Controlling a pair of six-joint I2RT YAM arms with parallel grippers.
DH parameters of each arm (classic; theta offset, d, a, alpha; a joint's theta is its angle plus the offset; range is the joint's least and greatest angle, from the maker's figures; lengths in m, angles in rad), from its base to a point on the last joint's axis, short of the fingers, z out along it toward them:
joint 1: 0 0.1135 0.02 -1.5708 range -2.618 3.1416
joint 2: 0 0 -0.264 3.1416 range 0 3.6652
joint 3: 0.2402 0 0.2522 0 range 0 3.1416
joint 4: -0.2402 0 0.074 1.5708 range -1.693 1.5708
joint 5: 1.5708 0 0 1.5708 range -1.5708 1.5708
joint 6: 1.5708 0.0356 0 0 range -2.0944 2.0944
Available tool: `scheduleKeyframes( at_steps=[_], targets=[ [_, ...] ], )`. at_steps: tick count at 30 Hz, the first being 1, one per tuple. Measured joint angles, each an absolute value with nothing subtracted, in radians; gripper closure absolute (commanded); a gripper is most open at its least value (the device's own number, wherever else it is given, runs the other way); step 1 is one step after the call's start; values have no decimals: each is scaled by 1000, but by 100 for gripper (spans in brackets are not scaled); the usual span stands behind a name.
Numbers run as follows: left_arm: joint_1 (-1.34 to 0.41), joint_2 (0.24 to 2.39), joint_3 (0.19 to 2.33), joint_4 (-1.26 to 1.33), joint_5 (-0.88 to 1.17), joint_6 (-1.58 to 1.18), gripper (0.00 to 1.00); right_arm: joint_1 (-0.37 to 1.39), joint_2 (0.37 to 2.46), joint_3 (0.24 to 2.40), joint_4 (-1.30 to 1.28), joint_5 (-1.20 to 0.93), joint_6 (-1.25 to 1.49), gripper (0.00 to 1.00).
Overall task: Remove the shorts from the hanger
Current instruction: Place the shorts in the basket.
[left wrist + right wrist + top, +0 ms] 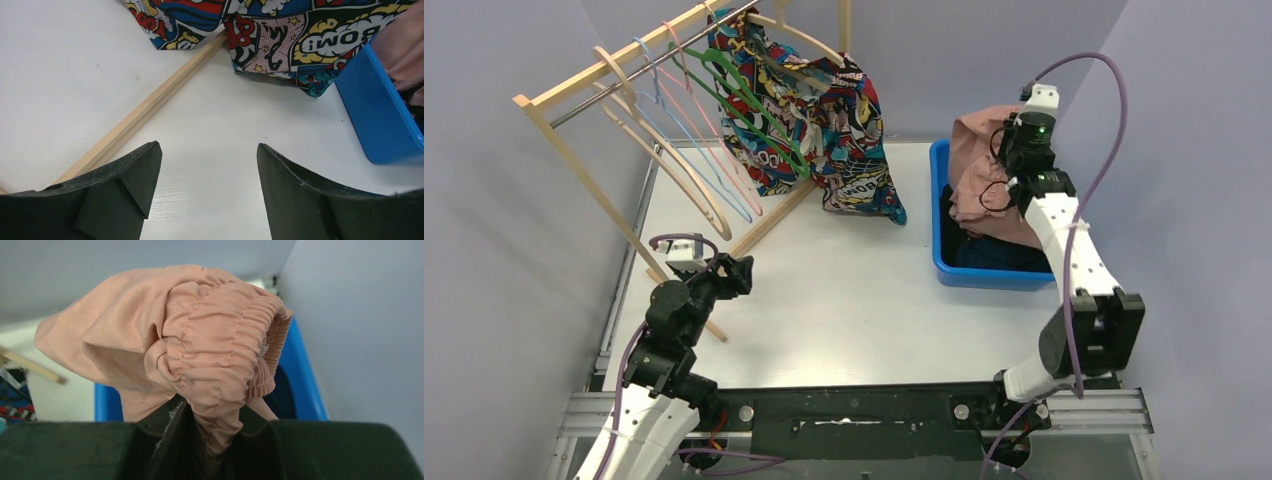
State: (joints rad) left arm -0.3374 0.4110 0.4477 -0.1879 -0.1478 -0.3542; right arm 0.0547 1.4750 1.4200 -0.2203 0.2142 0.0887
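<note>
- At the left side of the table, the left gripper [207,150] hovers well above the white surface. Its jaws are apart and empty, just beside the wooden rack's foot rail [150,101].
- Further right, the right gripper [212,420] is clamped on the gathered waistband of the dusty pink shorts [200,340], held bunched above the blue bin [940,215].
- To finish this drop well, it should centre and lower over the bin before letting go, so no leg drapes over the rim.
- Dark garments lie in the bin, but which ones cannot be told.
- At the far side, the comic-print shorts [844,130] hang on a wooden hanger [744,95]. How they are fastened is hidden.
</note>
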Motion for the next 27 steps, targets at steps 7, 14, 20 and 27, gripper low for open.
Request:
scheduleKeyframes(
  at_steps=[7,14,20,27],
  targets=[
    [-337,402,448,-189,-150,-354,31,-41,1689,1406,-290,33,168,100],
    [-337,374,448,-189,-153,-355,31,-115,1713,1449,-374,-84,187,84],
    [-337,368,448,-189,-153,-355,31,-113,1860,1470,-382,-166,199,69],
    [-337,361,448,-189,-154,-354,31,-96,1939,1415,-341,-188,226,53]
  ],
)
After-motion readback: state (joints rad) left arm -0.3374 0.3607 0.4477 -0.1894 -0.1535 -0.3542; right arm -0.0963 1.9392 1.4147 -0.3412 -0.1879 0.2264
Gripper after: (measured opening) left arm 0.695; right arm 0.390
